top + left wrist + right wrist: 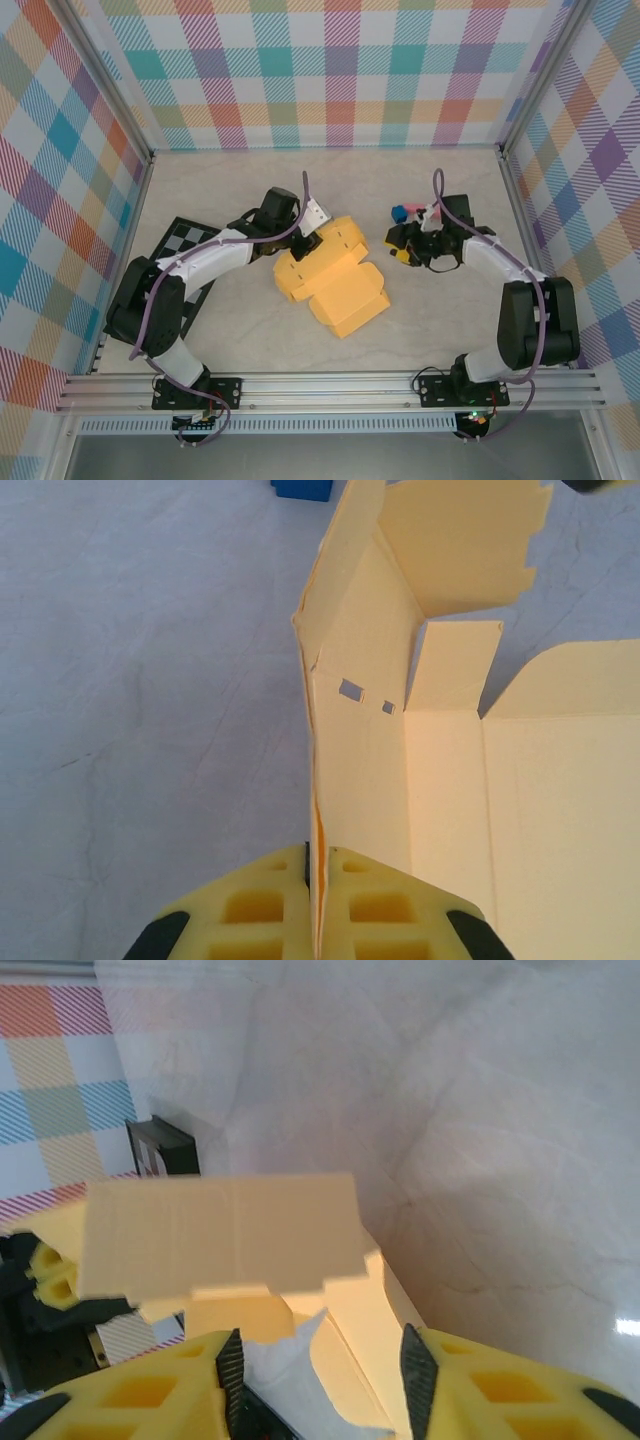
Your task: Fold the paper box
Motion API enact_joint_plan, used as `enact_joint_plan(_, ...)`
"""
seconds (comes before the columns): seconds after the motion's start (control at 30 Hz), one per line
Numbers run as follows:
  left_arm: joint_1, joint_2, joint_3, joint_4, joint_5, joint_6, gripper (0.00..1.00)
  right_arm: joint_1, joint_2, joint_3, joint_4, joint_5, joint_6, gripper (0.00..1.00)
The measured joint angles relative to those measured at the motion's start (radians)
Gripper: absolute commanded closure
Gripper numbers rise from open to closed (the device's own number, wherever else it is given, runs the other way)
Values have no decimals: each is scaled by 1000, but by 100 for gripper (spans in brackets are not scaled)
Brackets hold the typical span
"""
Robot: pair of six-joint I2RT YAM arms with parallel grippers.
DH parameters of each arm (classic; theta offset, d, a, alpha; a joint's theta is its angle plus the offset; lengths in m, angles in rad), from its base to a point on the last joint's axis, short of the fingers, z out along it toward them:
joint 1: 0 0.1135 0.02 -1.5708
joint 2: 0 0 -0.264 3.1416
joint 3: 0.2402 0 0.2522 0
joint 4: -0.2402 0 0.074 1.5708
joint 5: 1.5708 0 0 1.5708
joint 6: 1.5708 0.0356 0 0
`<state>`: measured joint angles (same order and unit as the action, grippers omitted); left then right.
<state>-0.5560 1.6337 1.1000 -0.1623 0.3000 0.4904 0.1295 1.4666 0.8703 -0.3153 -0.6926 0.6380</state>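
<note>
The paper box (332,278) is a yellow-orange card sheet, partly folded, lying mid-table. My left gripper (306,246) is shut on its far left edge. In the left wrist view the fingertips (318,880) pinch an upright panel of the paper box (360,750), and creased flaps spread to the right. My right gripper (404,246) stands open just right of the box. In the right wrist view the gripper (320,1360) has its jaws apart; a raised flap of the box (220,1235) hangs ahead and card lies beyond the fingers.
A pink stick with a blue end (406,212) lies just behind the right gripper. A black-and-white checkered board (183,243) lies at the left under the left arm. Plaid walls close in the table on three sides.
</note>
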Motion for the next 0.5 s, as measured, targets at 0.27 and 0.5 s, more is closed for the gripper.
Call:
enact_joint_plan(0.27, 0, 107, 98, -93, 51, -15, 98, 147, 73, 8, 95, 91, -228, 52)
enact_joint_plan(0.5, 5, 159, 148, -176, 62, -24, 97, 196, 116, -33, 225, 208, -296, 50)
